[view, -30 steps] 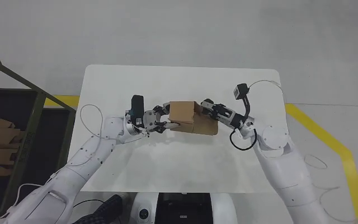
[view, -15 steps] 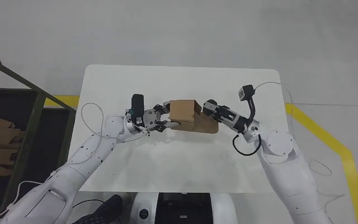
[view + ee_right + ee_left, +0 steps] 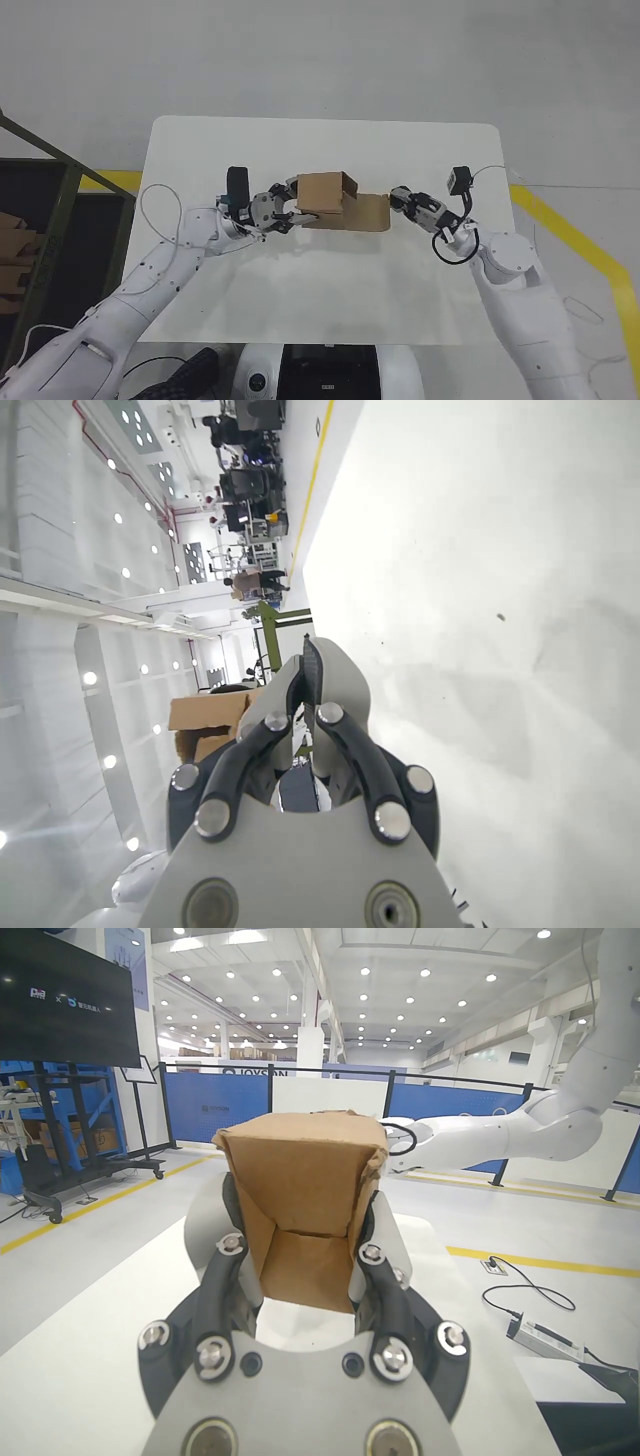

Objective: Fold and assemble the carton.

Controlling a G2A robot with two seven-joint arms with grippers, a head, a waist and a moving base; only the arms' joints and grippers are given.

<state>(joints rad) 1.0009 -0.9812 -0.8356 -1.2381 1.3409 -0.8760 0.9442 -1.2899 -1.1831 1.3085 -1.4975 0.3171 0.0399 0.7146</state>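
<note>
A brown carton (image 3: 323,192) is held open in the air above the middle of the white table (image 3: 320,290), with one flap (image 3: 368,212) sticking out towards the right. My left gripper (image 3: 287,206) holds its left end. In the left wrist view the carton (image 3: 305,1178) sits between the two fingers (image 3: 231,1213), which press on its side walls, and I look into its hollow inside. My right gripper (image 3: 399,195) is shut on nothing, a short gap to the right of the flap. In the right wrist view its fingertips (image 3: 311,660) are pressed together, with the carton (image 3: 210,710) beyond them.
A dark rack (image 3: 40,230) holding flat cardboard stands off the table's left edge. Bare table surface stretches in front of and behind the carton.
My right gripper has pulled back to the right, away from the carton. The carton, held by the left gripper, has shifted slightly, and its right flap now sticks out exposed above the table.
</note>
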